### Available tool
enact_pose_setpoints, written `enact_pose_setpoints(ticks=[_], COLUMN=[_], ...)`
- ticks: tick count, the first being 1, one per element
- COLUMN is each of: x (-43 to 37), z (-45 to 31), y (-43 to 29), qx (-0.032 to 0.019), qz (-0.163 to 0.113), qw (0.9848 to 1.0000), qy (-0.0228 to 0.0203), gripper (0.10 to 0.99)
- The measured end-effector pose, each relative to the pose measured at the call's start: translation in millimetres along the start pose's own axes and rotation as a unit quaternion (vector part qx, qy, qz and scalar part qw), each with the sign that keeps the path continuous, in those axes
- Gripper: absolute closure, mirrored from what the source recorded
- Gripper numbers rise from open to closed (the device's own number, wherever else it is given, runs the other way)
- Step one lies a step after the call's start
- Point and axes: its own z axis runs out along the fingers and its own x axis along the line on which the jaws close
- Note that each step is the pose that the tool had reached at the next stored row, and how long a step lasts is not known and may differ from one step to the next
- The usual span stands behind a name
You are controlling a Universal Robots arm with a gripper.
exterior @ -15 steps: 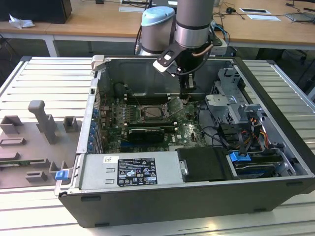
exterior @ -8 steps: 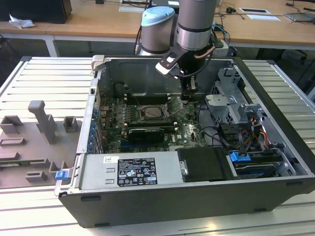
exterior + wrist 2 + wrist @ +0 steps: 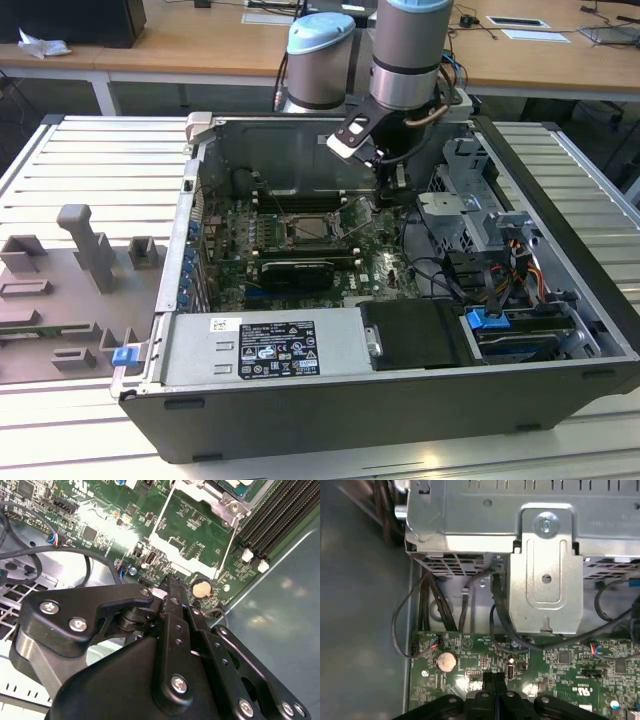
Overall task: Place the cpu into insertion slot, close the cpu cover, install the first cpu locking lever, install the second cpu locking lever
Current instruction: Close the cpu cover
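The insertion slot [image 3: 308,228] sits mid-board in the open computer case, with a silvery rim and a dark centre. In the second wrist view its metal rim [image 3: 220,492] shows at the picture's edge. I cannot tell whether the cpu lies in it. The cpu cover [image 3: 172,550], a thin silvery frame with a cut-out middle, is swung open off the slot, with green board showing through it. My gripper [image 3: 396,192] hangs to the exterior view's right of the slot. Its fingers are shut together, with the tips [image 3: 170,586] [image 3: 490,679] right at the cover's free edge.
A coin battery [image 3: 201,587] [image 3: 446,661] lies beside the fingertips. Black memory slots [image 3: 275,515] run near the slot. A metal drive cage [image 3: 545,575] with cables stands beyond the board. A black card [image 3: 295,272] and a power supply [image 3: 265,350] occupy the case's near side. Grey fixtures [image 3: 70,290] rest outside it.
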Motion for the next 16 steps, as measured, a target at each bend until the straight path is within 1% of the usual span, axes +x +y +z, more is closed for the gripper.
enact_pose_setpoints(ticks=[3,5,7,8,9,10,13,16], x=[0.0,0.2,0.3,0.5,0.6,0.7,0.8,0.9], z=[0.6,0.4,-0.1,-0.7,-1.1,-1.2,-1.5,-1.5], y=[-1.3,-5.1,-11.9,-19.1,-24.2,-26.8,-30.3,-31.5], qx=[0.0047,0.0048,0.0047,0.0046,0.0046,0.0046,0.0046,0.0046], qz=[0.000,0.000,0.000,0.000,0.000,0.000,0.000,0.000], qw=[1.0000,1.0000,1.0000,1.0000,1.0000,1.0000,1.0000,1.0000], qy=[0.0000,0.0001,0.0001,0.0001,0.0000,0.0001,0.0001,0.0001], gripper=[0.980,0.980,0.980,0.980,0.980,0.980,0.980,0.980])
